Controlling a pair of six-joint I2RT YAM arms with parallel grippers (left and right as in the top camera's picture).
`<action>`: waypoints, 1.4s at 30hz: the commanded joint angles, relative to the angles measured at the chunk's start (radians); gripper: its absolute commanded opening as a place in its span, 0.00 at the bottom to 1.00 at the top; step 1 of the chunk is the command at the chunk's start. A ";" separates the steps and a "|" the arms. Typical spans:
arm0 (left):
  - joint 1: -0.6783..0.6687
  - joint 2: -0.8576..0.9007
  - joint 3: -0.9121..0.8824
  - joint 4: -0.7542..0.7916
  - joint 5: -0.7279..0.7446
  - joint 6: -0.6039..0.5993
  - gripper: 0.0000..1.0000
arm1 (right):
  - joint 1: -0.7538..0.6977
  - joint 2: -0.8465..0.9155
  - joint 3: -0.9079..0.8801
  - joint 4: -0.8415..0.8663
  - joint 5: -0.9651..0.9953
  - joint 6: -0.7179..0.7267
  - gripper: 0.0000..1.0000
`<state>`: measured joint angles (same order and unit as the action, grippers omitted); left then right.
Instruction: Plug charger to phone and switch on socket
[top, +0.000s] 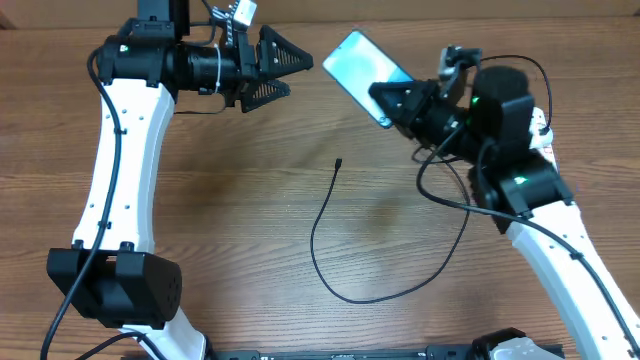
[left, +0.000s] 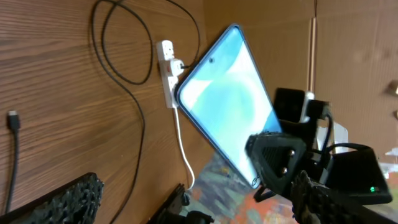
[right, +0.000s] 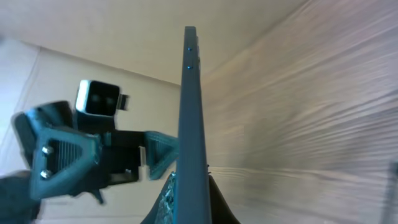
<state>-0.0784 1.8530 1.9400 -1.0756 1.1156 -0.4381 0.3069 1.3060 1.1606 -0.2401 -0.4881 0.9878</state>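
Observation:
The phone, its screen lit pale blue, is lifted off the table at the back, tilted. My right gripper is shut on its lower end. In the right wrist view the phone shows edge-on, rising from between that gripper's pads. My left gripper hangs open just left of the phone, empty. The charger cable lies on the wood, its connector tip free. In the left wrist view the phone faces me, and the white socket lies behind it with a white plug in it.
The charger cable loops back to the white socket. A white cord runs from the socket to the table edge. Cardboard walls stand behind the table. My left gripper shows close to the phone's face in the right wrist view.

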 joint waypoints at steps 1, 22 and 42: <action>-0.010 0.004 0.008 0.010 0.026 -0.003 0.99 | 0.051 -0.003 -0.023 0.165 0.048 0.231 0.04; -0.039 0.005 0.008 0.320 -0.121 -0.386 0.81 | 0.261 0.121 -0.023 0.446 0.339 0.722 0.04; -0.080 0.006 0.008 0.373 -0.153 -0.528 0.35 | 0.262 0.164 -0.023 0.521 0.338 0.771 0.04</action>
<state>-0.1287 1.8534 1.9381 -0.7094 0.9779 -0.9638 0.5636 1.4693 1.1248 0.2600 -0.1505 1.7580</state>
